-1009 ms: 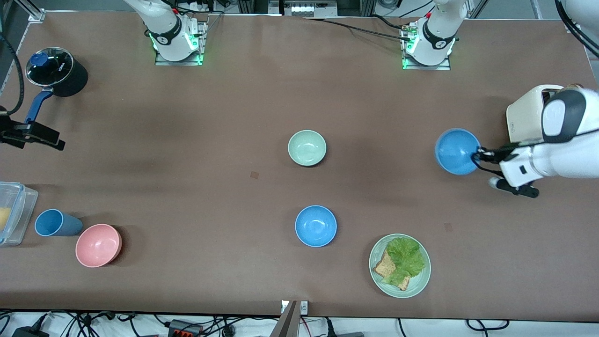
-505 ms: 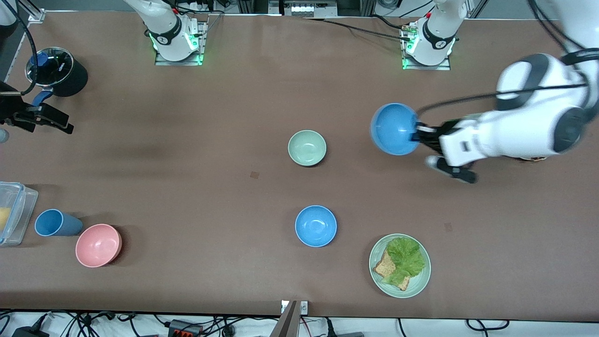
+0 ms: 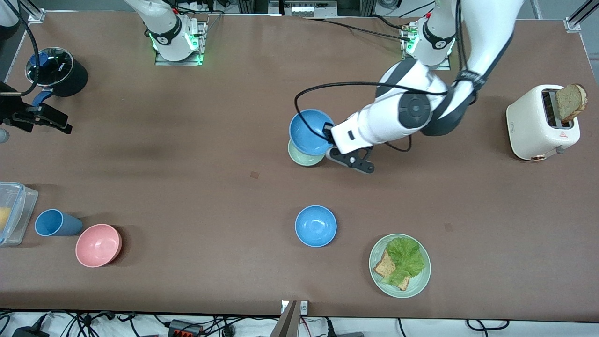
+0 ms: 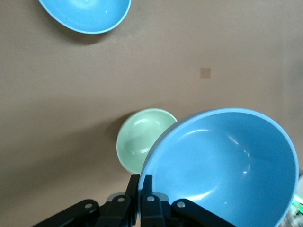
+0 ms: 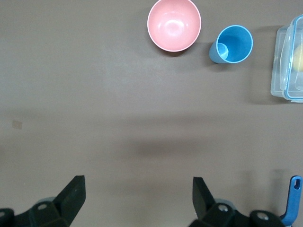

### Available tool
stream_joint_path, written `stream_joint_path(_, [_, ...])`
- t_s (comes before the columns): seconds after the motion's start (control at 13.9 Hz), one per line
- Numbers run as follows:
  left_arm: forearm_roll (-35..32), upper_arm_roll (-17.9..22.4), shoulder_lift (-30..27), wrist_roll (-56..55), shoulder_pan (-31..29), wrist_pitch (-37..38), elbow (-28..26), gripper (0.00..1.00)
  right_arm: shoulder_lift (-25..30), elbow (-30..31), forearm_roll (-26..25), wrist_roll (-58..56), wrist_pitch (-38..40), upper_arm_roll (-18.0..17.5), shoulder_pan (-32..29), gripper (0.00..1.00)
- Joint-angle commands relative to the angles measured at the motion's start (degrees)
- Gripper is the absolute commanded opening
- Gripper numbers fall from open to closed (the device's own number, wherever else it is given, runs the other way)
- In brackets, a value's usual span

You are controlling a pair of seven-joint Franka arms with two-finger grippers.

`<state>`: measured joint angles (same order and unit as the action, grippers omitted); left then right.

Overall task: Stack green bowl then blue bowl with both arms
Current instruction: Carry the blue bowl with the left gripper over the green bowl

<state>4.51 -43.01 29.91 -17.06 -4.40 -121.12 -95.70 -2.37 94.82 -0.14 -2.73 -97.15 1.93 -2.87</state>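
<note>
My left gripper [image 3: 329, 134] is shut on the rim of a blue bowl [image 3: 308, 131] and holds it in the air, partly over the pale mint-green bowl [image 3: 306, 158] at the table's middle. In the left wrist view the fingers [image 4: 142, 182] pinch the blue bowl's rim [image 4: 222, 165], and the green bowl [image 4: 141, 142] shows upright and empty below. A second blue bowl [image 3: 316, 225] sits on the table nearer the front camera and also shows in the left wrist view [image 4: 85, 14]. My right gripper [image 3: 58, 125] is open and empty at the right arm's end of the table [image 5: 137, 189].
A black pot with a glass lid [image 3: 56, 70], a clear container [image 3: 11, 213], a blue cup [image 3: 55, 223] and a pink bowl [image 3: 98, 245] stand at the right arm's end. A plate with lettuce and toast [image 3: 420, 284] and a white toaster [image 3: 538, 121] stand toward the left arm's end.
My left arm has swung the held blue bowl from beside the toaster to over the green bowl. The right gripper has barely moved.
</note>
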Motion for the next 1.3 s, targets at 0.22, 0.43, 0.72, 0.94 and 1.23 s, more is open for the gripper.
stream_joint_path(0.22, [-5.8, 0.1, -1.2, -0.6, 0.9, -14.1, -11.2, 0.0, 1.4, 1.7, -0.6, -0.6, -0.6, -0.4, -0.2, 1.0])
stream_joint_path(0.43, [-6.3, 0.2, -0.9, -0.8, 0.8, -10.8, -11.4, 0.0, 1.3, 1.6, -0.7, -0.7, -1.3, -0.4, 0.0, 1.0])
stream_joint_path(0.72, [-11.4, 0.7, 2.9, -1.3, 2.6, -11.1, -10.5, 0.0, 1.2, 1.7, -0.7, -0.7, -1.5, -0.5, 0.0, 1.0])
stream_joint_path(0.94, [-12.8, 1.2, 3.8, -2.1, 4.4, -11.1, -9.9, 0.0, 1.2, 1.6, -0.7, -0.7, -1.4, -0.5, 0.0, 1.0])
stream_joint_path(1.23, [-16.9, 3.6, 5.7, -2.9, 7.5, -11.1, -7.0, 0.0, 1.3, 1.6, -0.7, -0.6, -1.4, -0.5, 0.0, 1.0])
